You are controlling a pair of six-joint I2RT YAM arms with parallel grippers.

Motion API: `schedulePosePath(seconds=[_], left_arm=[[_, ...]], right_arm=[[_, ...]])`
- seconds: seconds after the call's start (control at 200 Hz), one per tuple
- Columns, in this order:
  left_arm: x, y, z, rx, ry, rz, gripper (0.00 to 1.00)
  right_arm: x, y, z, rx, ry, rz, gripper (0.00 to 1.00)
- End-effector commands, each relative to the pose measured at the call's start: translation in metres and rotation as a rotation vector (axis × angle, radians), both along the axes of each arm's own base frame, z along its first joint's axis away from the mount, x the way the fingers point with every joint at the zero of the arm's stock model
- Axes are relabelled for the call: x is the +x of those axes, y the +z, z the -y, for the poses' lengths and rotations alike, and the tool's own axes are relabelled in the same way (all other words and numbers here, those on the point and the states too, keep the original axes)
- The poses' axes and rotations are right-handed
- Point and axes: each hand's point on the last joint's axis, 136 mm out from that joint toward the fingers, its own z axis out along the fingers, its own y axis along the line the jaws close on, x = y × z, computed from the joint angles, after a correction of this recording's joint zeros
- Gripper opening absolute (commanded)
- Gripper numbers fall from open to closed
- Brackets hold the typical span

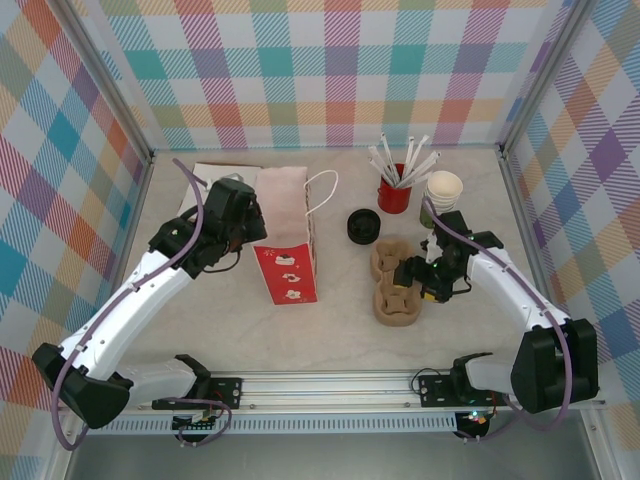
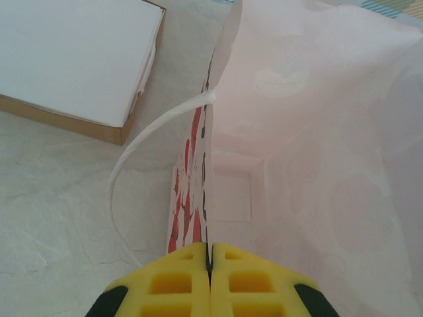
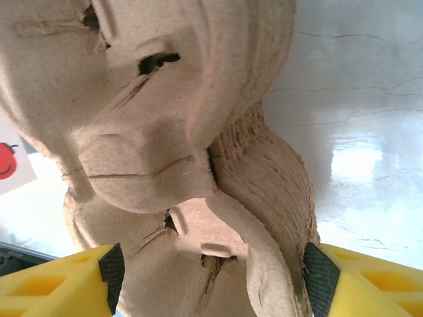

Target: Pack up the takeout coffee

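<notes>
— Takeout coffee, where is it?
— Cannot tell. A black lid (image 1: 362, 226) sits between the red bag (image 1: 290, 268) and the pulp carriers (image 1: 396, 300).
— Hands?
— Left gripper (image 2: 210, 264) is pinched together on the bag's rim. Right gripper (image 3: 209, 267) has its jaws apart, astride a carrier.

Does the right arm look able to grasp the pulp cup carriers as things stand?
Probably yes: the right claw is open astride the pulp cup carriers, one finger on each side, with nothing else in the way.
</notes>
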Motion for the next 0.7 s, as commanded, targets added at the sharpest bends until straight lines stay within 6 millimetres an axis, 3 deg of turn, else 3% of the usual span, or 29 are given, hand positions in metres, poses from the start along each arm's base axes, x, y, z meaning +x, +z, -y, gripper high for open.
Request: schedulePosePath(seconds=[0.0,0.13,0.21,0.395,0.695], left_arm=[[0.005,-0.006,0.01,-0.032,-0.006,0.003,0.0],[0.006,-0.017,0.012,-0.024,-0.005,-0.022,0.02],[0.006,-0.019,0.012,-0.02,-0.008,-0.027,0.06],[0.004,-0.016,0.012,-0.026,-0.009,-0.022,0.23],[-0.009,0.014,-0.006,-0.021,0.015,0.043,0.47]], right_arm=[[0.003,0.007,-0.006,0.03,0.005,0.028,0.73],[0.001,0.011,0.026,-0.167,0.004,0.042,0.73],[-0.002,0.013,0.035,-0.224,0.015,0.026,0.72],[0.0,0.013,0.024,-0.185,0.029,0.026,0.61],[0.005,0.009,0.016,-0.242,0.083,0.009,0.55]])
